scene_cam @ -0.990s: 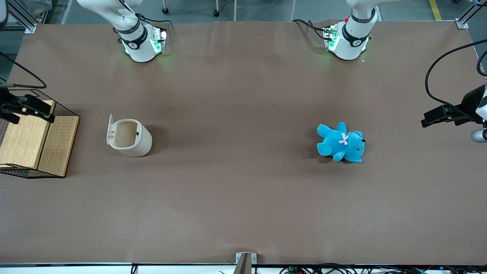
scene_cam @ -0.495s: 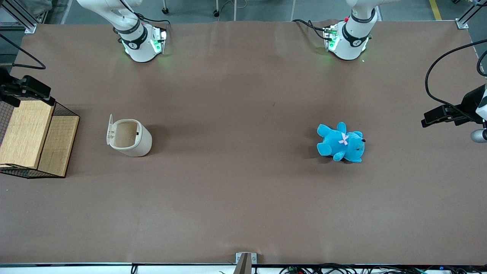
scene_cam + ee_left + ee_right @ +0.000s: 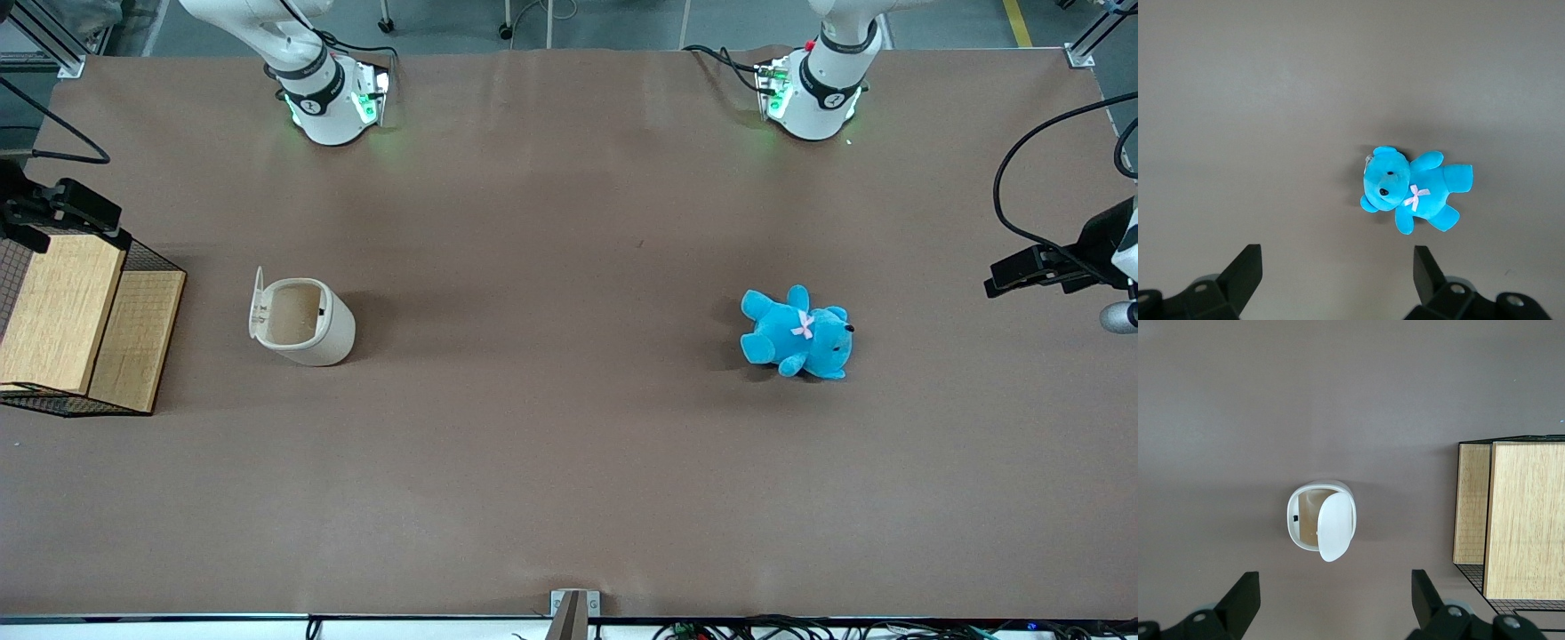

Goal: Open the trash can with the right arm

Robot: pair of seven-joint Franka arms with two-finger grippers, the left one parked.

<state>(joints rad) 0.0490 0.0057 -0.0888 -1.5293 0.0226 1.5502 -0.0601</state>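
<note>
So the trash can (image 3: 302,322) was standing on the brown worktop (image 3: 551,444) toward the working arm's end, just beside the wood-and-wire-mesh box (image 3: 76,324) but not touching it. Its lid (image 3: 259,307) was already swung up on the hinge, so you could look straight into the tan inside. From where I stood, the job looked basically done.

The right arm's hand (image 3: 1331,600) was hanging high up and well apart from the can, above the box's edge farther from the front camera, with its 2 fingers (image 3: 1241,597) spread wide and nothing between them. The blue teddy bear (image 3: 797,333) lay way off toward the parked arm's end, no factor at all.

What could still go wrong, I reckon: that lid only looked propped upright, so any bump or brush from the hand on a careless pass could flop it shut again. The can looked light too, so a knock might tip it or shove it into the box. The cable (image 3: 53,147) trailing near the box could snag on the mesh.
</note>
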